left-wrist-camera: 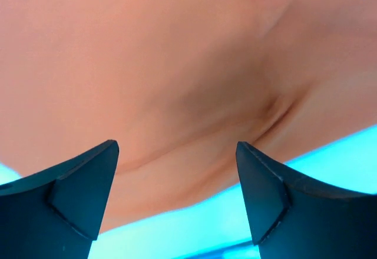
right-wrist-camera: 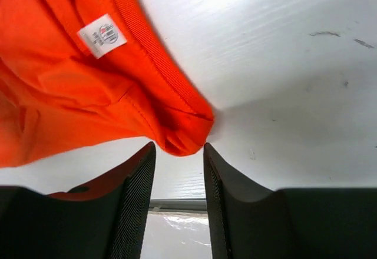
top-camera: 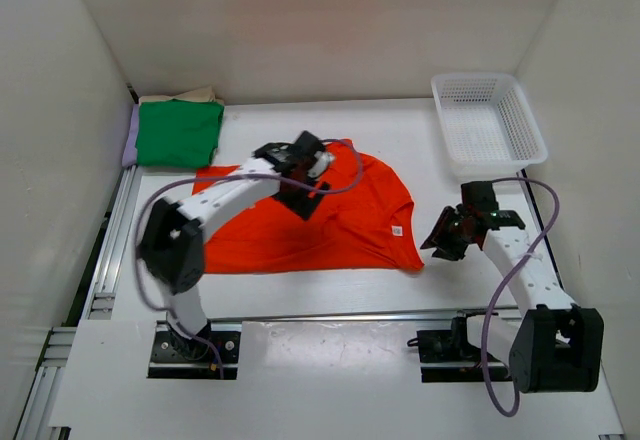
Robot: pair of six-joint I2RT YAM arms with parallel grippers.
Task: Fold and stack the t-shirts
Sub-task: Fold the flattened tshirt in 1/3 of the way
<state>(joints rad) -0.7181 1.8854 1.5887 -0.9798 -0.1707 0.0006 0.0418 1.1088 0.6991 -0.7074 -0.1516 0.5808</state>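
The orange-red t-shirt (top-camera: 300, 230) lies spread out flat in the middle of the surface (top-camera: 330, 340), with a small white label (right-wrist-camera: 101, 35) showing near its right edge. The left tool (left-wrist-camera: 177, 153) hangs low over the far part of that shirt, its fingers (left-wrist-camera: 76, 194) wide apart with only cloth beneath them and nothing held. The right tool (right-wrist-camera: 178, 148) sits at the shirt's near right corner. Its fingers are a narrow gap apart, and the folded-over tip of the corner lies right at their ends, not clamped as far as I can see.

In the far left corner the green t-shirt (top-camera: 178, 132) rests folded on top of a pile, with the beige one (top-camera: 180, 94) peeking out behind it and a lilac edge (top-camera: 130, 138) on its left. A white mesh basket (top-camera: 520, 110) stands at the far right, well apart from the shirts.
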